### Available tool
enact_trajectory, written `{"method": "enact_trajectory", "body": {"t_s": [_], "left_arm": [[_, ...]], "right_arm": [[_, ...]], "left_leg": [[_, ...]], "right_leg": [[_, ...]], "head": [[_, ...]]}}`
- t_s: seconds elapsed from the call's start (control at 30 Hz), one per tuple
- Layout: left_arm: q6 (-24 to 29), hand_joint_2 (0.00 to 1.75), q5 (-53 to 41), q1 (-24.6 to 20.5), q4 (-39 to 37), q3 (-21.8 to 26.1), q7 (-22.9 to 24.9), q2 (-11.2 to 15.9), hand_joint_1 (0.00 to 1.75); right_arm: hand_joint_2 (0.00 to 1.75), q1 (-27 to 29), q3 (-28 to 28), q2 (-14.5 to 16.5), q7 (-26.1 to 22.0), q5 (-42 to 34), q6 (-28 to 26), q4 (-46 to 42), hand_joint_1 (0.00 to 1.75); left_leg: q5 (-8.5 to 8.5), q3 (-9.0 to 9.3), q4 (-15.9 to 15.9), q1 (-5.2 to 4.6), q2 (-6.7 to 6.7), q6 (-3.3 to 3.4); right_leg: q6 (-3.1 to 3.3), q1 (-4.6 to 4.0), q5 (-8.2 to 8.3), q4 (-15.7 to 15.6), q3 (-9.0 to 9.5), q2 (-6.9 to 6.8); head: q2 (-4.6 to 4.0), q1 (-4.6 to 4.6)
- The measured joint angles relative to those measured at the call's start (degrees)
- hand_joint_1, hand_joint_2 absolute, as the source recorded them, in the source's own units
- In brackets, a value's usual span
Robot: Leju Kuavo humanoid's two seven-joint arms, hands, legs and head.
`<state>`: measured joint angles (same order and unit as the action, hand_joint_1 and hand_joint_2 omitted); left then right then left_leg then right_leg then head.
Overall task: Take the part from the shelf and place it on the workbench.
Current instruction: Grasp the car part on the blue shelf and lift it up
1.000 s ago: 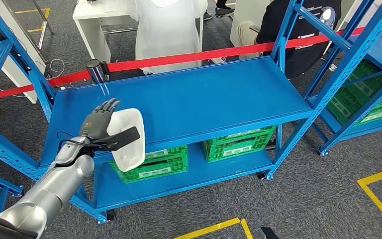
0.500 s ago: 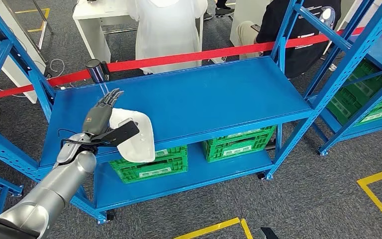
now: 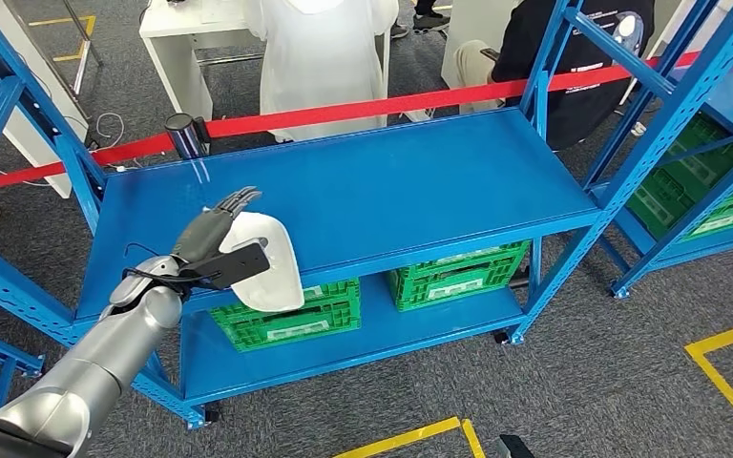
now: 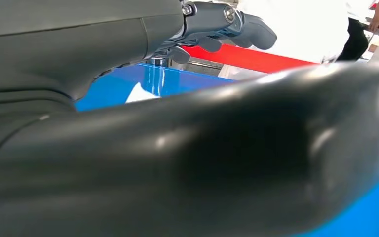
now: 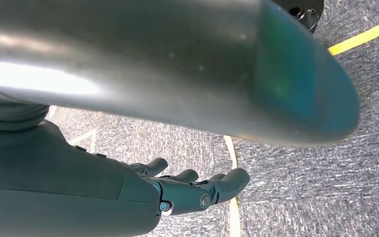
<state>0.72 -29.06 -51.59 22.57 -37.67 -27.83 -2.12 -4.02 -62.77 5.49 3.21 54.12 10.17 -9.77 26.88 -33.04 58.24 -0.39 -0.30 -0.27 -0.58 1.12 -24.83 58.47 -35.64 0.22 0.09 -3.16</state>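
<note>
Fingers of left hand clamp white part over workbench front edge. Right hand hangs over carpet, fingers loosely apart, holding nothing. Green crates below; red tape, people behind.

1. Workbench straight ahead of me, its top shelf spanning most of the view.
2. My left hand at the bench's near-left edge, holding the part, which overhangs the front lip.
3. Two crates side by side on the lower shelf.
4. Barrier tape behind the bench; people beyond it.
5. Second rack to the right.
6. My right hand hangs over the floor.
</note>
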Motion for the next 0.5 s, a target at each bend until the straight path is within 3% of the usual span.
{"method": "enact_trajectory", "body": {"t_s": [0.23, 0.5], "left_arm": [[-3.4, 0.00, -1.1, -0.1, 0.6, -1.4, -1.7, 0.1, 0.00], [-4.6, 0.00, -2.0, -0.7, 0.7, -3.2, 0.7, 0.2, 0.00]], "right_arm": [[0.00, 0.0, -0.1, 0.0, 0.1, -0.3, -0.1, 0.0, 0.00], [0.00, 0.0, -1.0, 0.0, 0.2, -0.6, -0.1, 0.0, 0.00]], "left_leg": [[0.00, 0.00, 0.0, 0.00, 0.01, 0.00], [0.00, -0.01, 0.0, 0.00, 0.01, 0.00]], "right_leg": [[0.00, 0.01, 0.00, 0.0, -0.01, 0.01], [0.00, 0.00, 0.00, 0.0, 0.00, 0.01]], "head": [[0.00, 0.01], [0.00, 0.01]]}}
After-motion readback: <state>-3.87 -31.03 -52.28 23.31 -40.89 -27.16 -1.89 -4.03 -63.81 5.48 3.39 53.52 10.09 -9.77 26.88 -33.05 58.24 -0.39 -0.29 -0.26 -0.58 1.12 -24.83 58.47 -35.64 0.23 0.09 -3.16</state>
